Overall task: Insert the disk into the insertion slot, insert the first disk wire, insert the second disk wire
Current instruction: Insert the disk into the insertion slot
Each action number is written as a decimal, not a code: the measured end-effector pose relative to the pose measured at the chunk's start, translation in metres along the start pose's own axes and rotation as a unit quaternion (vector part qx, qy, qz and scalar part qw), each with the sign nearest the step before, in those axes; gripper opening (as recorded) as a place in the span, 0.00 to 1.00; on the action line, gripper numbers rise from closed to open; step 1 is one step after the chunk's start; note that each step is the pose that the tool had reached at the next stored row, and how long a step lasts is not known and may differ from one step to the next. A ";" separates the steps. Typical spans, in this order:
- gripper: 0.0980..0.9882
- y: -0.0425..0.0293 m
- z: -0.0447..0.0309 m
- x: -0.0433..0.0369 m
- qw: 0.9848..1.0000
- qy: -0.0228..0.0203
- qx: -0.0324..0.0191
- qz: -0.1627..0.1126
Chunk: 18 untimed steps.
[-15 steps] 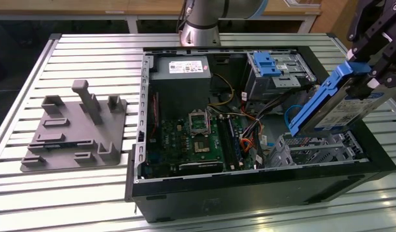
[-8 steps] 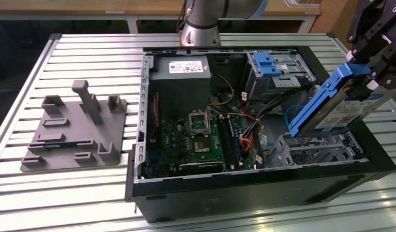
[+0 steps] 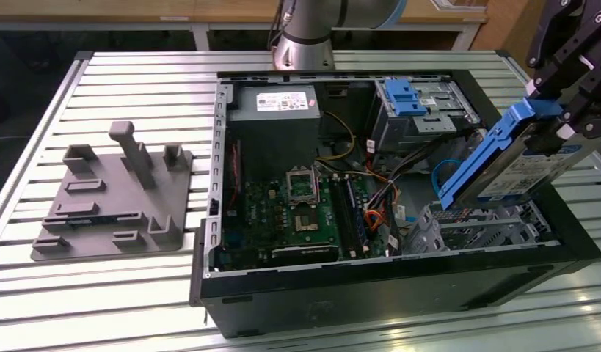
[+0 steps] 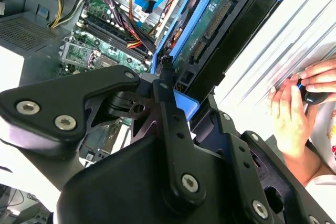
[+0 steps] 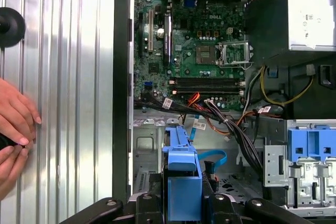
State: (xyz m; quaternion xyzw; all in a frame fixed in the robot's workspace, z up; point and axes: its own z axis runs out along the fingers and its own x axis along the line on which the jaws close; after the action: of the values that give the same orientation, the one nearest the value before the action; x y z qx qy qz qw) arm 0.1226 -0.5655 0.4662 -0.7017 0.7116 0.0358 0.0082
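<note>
**Desk:** Where is the disk on your screen?

**Me:** I have the disk (image 3: 511, 163) in its blue carrier, tilted, up in the gripper (image 3: 560, 121) at the exterior view's right. Its low end hangs just above the insertion slot (image 3: 476, 227), not inside it. The fingers are pressed onto the carrier's upper end, pinching it from both sides.

**Desk:** How do you expect it to handle?

**Me:** I judge it rigid, fairly heavy for its size, and no friend of knocks. The plastic carrier probably flexes a little. So I trust a hold on its end tab and side rails, not on the bare circuit face with the connector that I see in the second wrist view.

**Desk:** And the wires?

**Me:** The first disk wire (image 5: 195, 98), red and orange, lies loose beside the motherboard (image 3: 300, 213). The second disk wire (image 5: 210, 156), blue, curls on the case floor near the cage. Both look limp and light, and I'd say the plugs are the places to grip.

**Desk:** What's around you?

**Me:** The computer case (image 3: 379, 293) lies open on a ridged aluminium table (image 3: 133, 81), with a grey fixture (image 3: 114, 198) close beside it. A person's hands (image 5: 13, 129) rest on the table beside the case.
</note>
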 end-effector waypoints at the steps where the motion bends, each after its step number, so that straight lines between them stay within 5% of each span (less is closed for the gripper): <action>1: 0.30 0.0000 0.0003 0.0001 1.000 0.000 0.000 0.000; 18: 0.30 -0.0007 0.0062 0.0005 1.000 0.000 0.000 0.004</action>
State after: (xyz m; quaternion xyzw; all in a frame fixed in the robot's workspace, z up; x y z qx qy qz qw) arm 0.1230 -0.5657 0.4600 -0.6990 0.7142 0.0357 0.0084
